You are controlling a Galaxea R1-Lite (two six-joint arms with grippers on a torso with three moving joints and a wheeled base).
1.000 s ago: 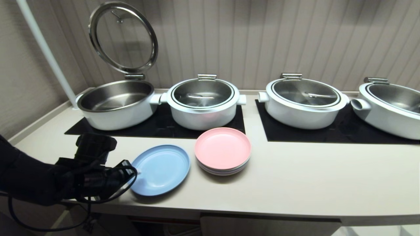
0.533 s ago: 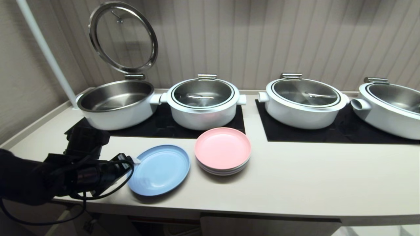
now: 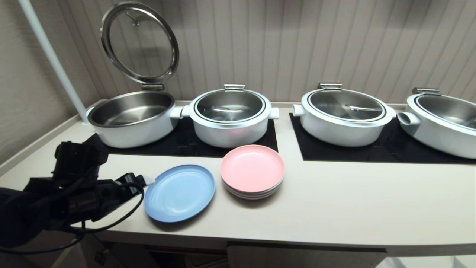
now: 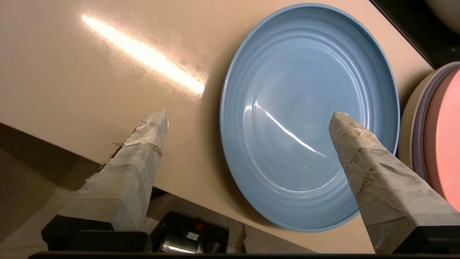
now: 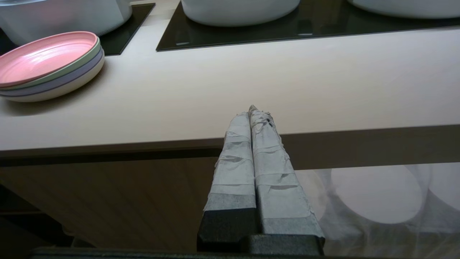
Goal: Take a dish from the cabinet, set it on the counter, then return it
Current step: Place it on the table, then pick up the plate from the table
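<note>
The left arm enters the head view from the lower left corner and reaches level across the front edge of the desk. Its wrist is turned so that the left gripper points sideways toward the centre of the desk. The tape-wrapped fingers stand wide apart and hold nothing. In the left wrist view one finger sits over bare desk surface near the front edge, and the other finger overlaps the dish in the picture; contact cannot be confirmed.

The dish is a light blue plate lying flat on the desk, close to the front edge, just beside the left gripper tip.

The right gripper is parked low in front of the desk edge, its fingers pressed together on nothing.

A pink-topped stack of plates stands just beyond and to the right of the dish, not touching it.

Farther back, four white pots rest on black hob panels. The leftmost pot is open, its glass lid raised upright; the next pot is covered.
</note>
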